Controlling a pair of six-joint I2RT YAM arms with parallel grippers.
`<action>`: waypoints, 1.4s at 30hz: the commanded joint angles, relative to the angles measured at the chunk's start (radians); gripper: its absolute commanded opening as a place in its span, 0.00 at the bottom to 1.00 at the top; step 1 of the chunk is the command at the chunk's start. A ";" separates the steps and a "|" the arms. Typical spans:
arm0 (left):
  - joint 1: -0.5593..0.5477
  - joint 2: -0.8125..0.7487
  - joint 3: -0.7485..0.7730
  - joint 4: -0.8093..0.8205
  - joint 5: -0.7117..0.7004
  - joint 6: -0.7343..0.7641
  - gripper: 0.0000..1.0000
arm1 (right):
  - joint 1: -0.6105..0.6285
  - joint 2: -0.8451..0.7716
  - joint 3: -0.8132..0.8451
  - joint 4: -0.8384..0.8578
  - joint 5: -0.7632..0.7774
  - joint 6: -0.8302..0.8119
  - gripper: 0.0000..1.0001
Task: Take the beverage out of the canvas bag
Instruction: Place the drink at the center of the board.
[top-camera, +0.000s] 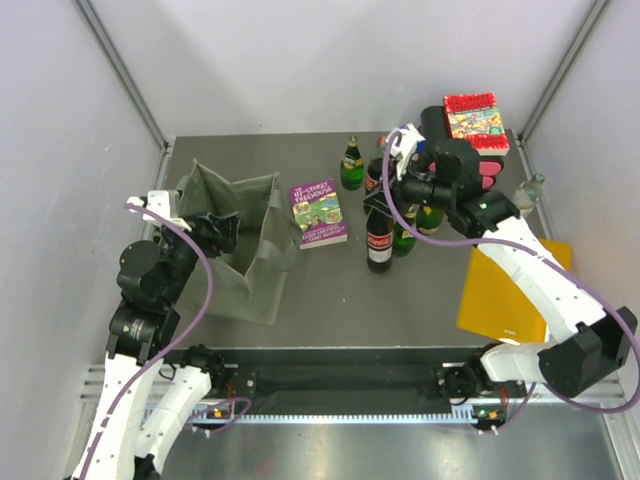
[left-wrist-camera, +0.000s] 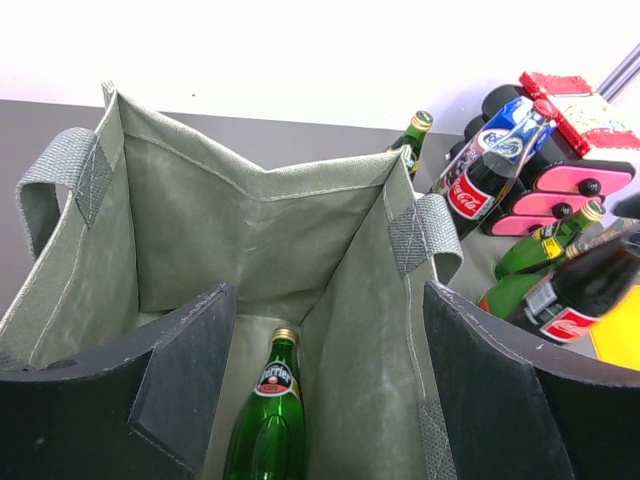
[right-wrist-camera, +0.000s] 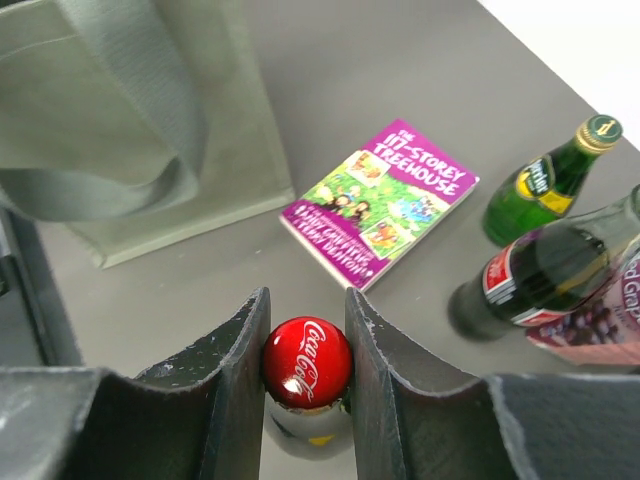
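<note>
1. Left wrist view only: left gripper (left-wrist-camera: 330, 395) is spread wide with nothing held, just above the open mouth of the floppy olive grey-green canvas bag (left-wrist-camera: 230, 220). A green glass bottle with gold cap and red label (left-wrist-camera: 268, 420) sits inside on the bag floor. Can't tell if it is leaning or lying.
2. The top view hides that bottle behind the bag (top-camera: 240, 250) walls. The bag sits by the desk's left edge, with the left gripper (top-camera: 215, 232) at its rim.
3. Right wrist view only: right gripper (right-wrist-camera: 305, 310) is clamped on the red cap of a dark glass cola bottle (right-wrist-camera: 307, 362), pads touching both sides.
4. Top view: the cola bottle (top-camera: 379, 245) is held in the air over mid-desk, just right of a flat purple paperback book (top-camera: 318, 212) and well apart from the bag.
5. A yellow flat sheet (top-camera: 510, 290) lies at the right edge.
6. A lone green bottle (top-camera: 351, 165) stands near the far edge. A pink-and-black drawer box (top-camera: 480, 165) sits in the far right corner.
7. Dark grey matte desk (top-camera: 400, 310), white enclosure walls, metal frame posts.
</note>
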 joint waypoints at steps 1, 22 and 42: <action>-0.004 -0.017 0.003 0.038 -0.010 -0.019 0.80 | -0.016 0.023 0.090 0.296 -0.008 -0.003 0.00; -0.004 -0.041 -0.009 0.014 -0.025 -0.022 0.81 | -0.031 0.117 0.075 0.369 0.055 -0.027 0.00; -0.004 0.067 0.112 -0.084 -0.015 -0.111 0.82 | -0.040 0.008 -0.085 0.323 0.045 -0.049 0.39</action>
